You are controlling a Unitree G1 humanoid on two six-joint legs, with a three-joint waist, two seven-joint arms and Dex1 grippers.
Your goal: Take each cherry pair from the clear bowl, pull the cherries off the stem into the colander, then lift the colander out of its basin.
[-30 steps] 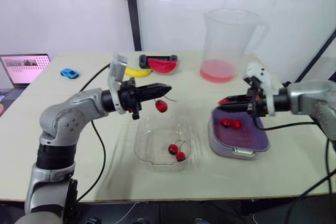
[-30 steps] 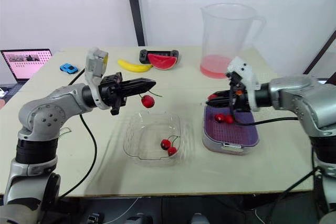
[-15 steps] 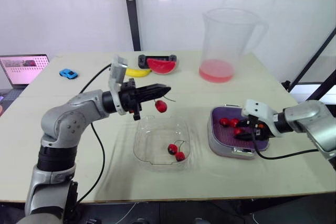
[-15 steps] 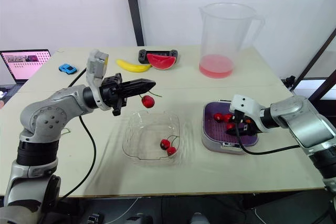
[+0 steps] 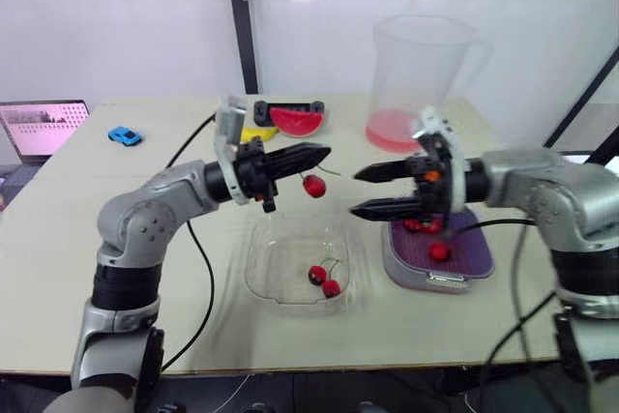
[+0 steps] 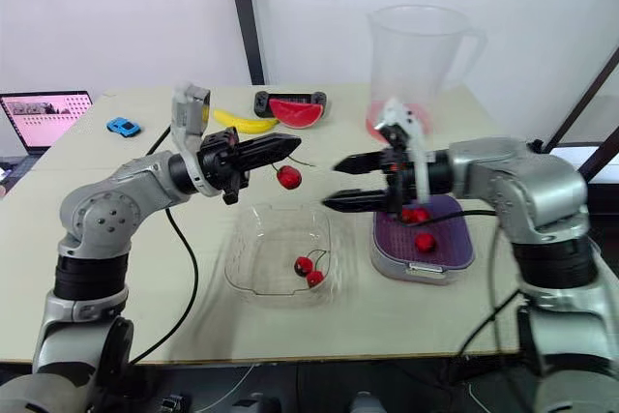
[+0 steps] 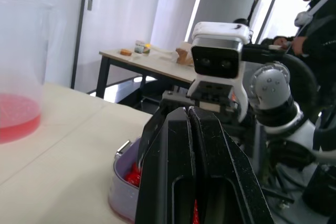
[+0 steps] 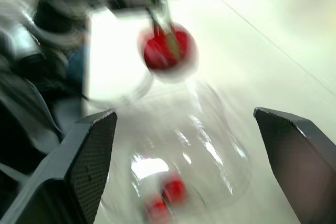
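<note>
Centre-left: my left gripper (image 5: 314, 154) is clenched on a stem (image 8: 158, 30). One cherry (image 5: 313, 186) hangs from it above the clear bowl (image 5: 263, 256), where one cherry pair (image 5: 324, 280) waits. Just right, my right gripper (image 5: 360, 192) faces the cherry, fingers spread, empty.

Step, as I judge it: stripping this cherry. Next: close on the fruit, pull, and drop it in the colander (image 5: 481, 256), lower right.

Around: laptop (image 5: 44, 126), toy car (image 5: 126, 135), banana (image 5: 250, 132), watermelon slice (image 5: 298, 121), pitcher (image 5: 418, 74). Nothing obstructs.

Pitcher (image 5: 423, 65) — pink liquid inside, watermelon slice (image 5: 298, 122), banana (image 6: 246, 124), toy car (image 5: 123, 135), laptop (image 5: 44, 126)
</note>
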